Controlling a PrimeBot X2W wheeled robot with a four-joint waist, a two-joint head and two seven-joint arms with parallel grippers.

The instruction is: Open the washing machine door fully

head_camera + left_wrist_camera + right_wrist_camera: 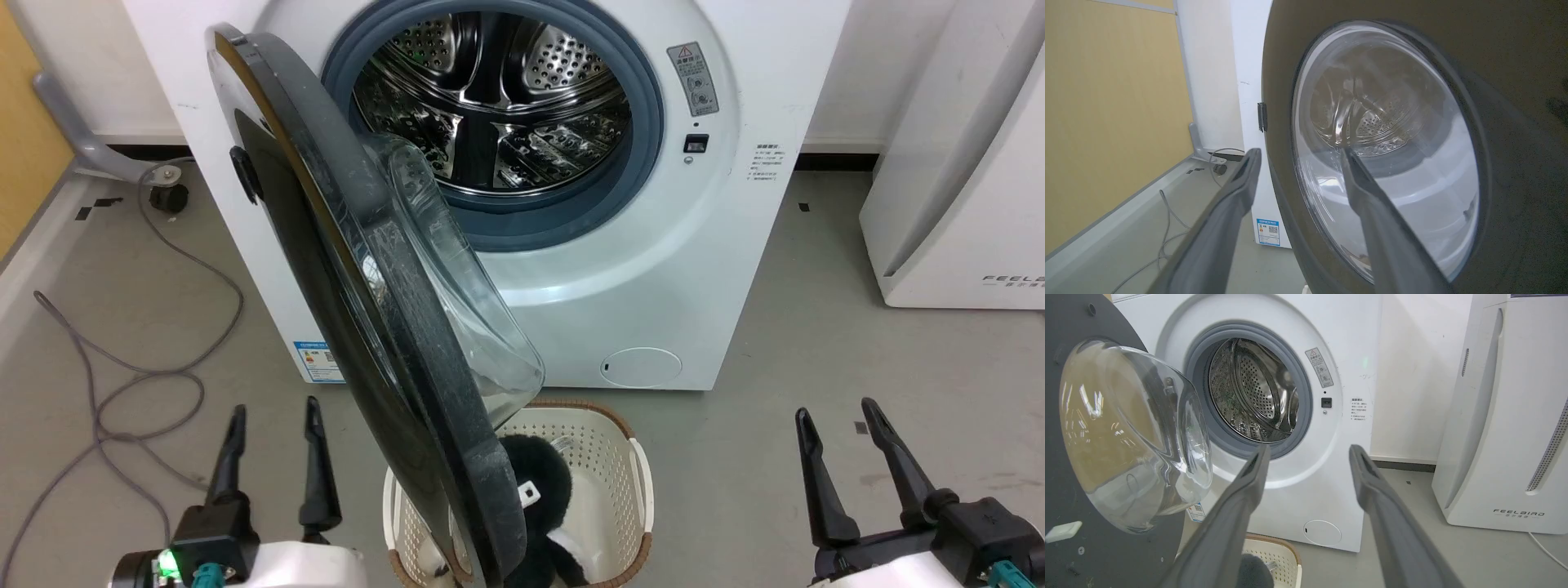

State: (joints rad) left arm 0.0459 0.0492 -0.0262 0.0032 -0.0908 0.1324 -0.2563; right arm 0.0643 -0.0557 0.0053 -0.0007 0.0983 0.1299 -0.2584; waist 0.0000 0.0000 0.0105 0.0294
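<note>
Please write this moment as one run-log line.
washing machine door: swung out | left claw: open, by door's outside | right claw: open, empty

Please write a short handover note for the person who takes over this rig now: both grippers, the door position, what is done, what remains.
Left gripper: open, empty, low beside the outer face of the washing machine door, apparently not touching it.
Right gripper: open, empty, low on the inner side, apart from the door.
Door: swung out toward the robot, roughly square to the washing machine front, lower edge over the laundry basket.
Done: door unlatched, drum exposed.
Left: likely push it farther to the robot's left, if the hinge allows.
</note>
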